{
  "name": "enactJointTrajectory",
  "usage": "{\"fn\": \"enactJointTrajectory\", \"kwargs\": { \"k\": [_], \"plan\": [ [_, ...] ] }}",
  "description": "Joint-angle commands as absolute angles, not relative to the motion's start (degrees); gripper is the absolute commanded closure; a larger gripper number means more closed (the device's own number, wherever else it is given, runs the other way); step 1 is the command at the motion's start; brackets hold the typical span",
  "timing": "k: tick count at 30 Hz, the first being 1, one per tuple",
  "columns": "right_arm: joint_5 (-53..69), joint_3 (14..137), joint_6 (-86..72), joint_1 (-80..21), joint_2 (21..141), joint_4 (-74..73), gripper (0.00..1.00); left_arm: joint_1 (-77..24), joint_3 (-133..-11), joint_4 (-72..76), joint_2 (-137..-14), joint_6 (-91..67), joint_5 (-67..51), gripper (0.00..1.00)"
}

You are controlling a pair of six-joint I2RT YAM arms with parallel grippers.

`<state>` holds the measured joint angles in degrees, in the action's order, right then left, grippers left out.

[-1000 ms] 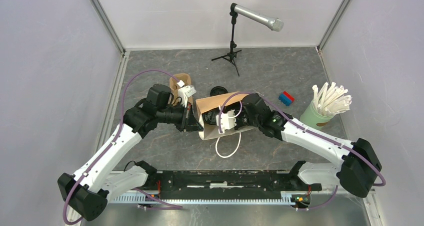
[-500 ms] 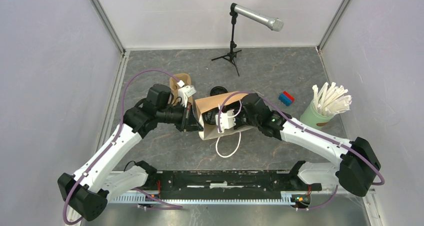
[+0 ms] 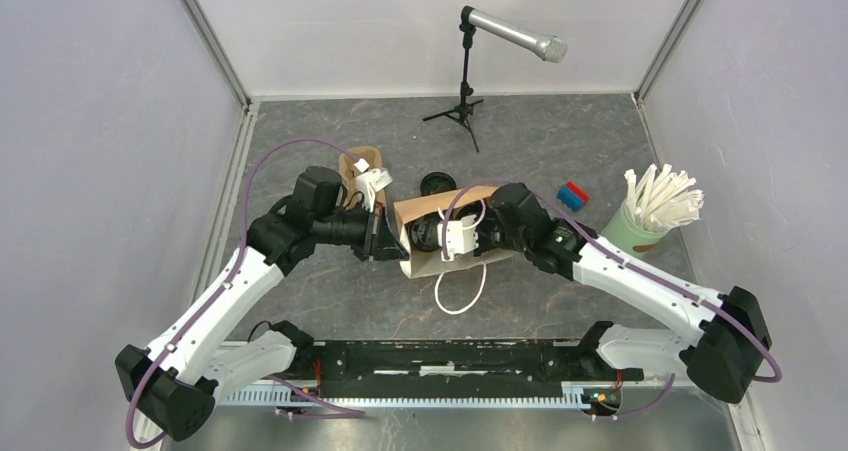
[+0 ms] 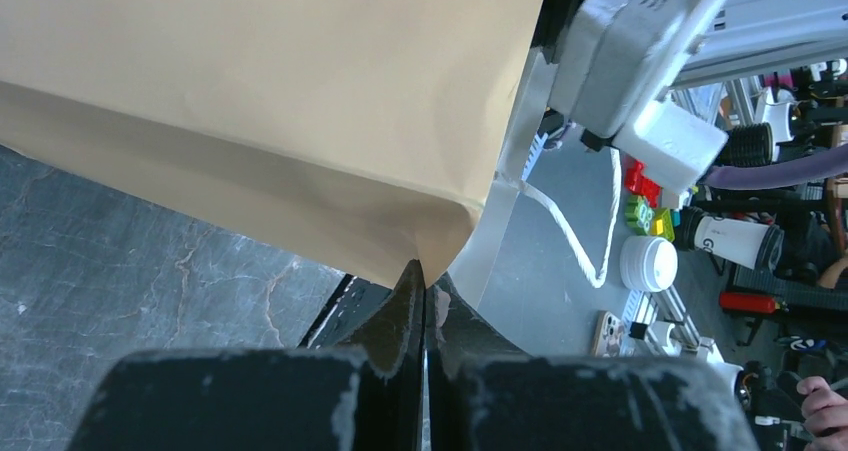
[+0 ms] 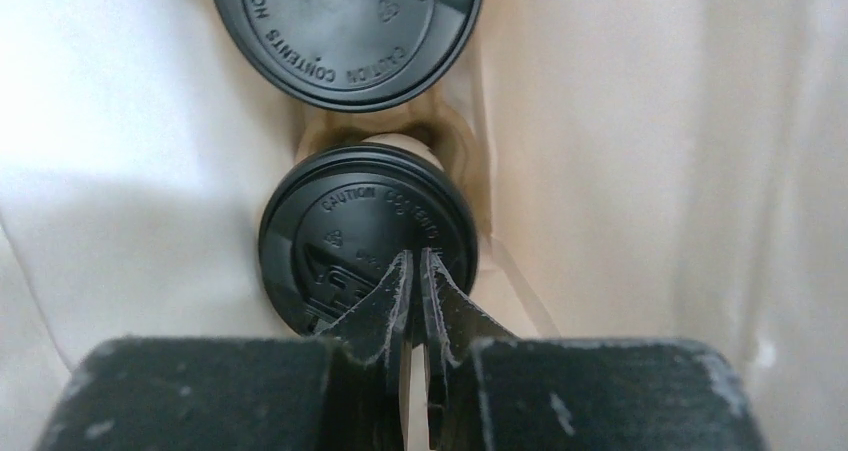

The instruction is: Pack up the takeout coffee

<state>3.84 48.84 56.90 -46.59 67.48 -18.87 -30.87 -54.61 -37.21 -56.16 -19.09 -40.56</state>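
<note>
A brown paper bag (image 3: 440, 211) stands upright mid-table, its mouth facing up. My left gripper (image 3: 390, 244) is shut on the edge of the bag's mouth, and the left wrist view shows its tips (image 4: 425, 274) pinching a fold of the bag (image 4: 280, 101). My right gripper (image 3: 432, 236) reaches inside the bag. In the right wrist view its jaws (image 5: 414, 259) are closed together against the black lid of a takeout coffee (image 5: 340, 236). A second lidded cup (image 5: 345, 31) sits just beyond it. Another black lid (image 3: 435, 182) shows behind the bag.
The brown cup carrier (image 3: 362, 161) stands left of the bag. The bag's white cord handle (image 3: 458, 291) trails toward me. A pale green cup of straws (image 3: 655, 216) and a blue-red block (image 3: 573, 196) are at the right. A microphone stand (image 3: 465, 91) is at the back.
My right arm has shifted slightly to the right and its elbow has moved out. The bag's upper edge has moved a little with it. The left arm has held still.
</note>
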Motion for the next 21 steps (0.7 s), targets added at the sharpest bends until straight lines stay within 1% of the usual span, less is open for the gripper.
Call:
{"fn": "enactJointTrajectory", "kwargs": {
  "k": [1, 12, 21],
  "plan": [
    [5.14, 54.20, 54.63, -46.32, 64.81, -22.13, 0.89, -30.76, -57.52, -33.71, -56.04, -23.04, -43.49, 0.98],
    [10.62, 62.66, 53.72, -46.27, 61.72, -36.18, 0.86, -30.76, -58.65, -29.51, -55.90, -31.13, -46.67, 0.98],
    [17.85, 70.46, 50.19, -46.32, 61.71, -43.24, 0.82, -30.76, -57.87, -30.41, -55.25, -37.59, -43.78, 0.98]
  ]
}}
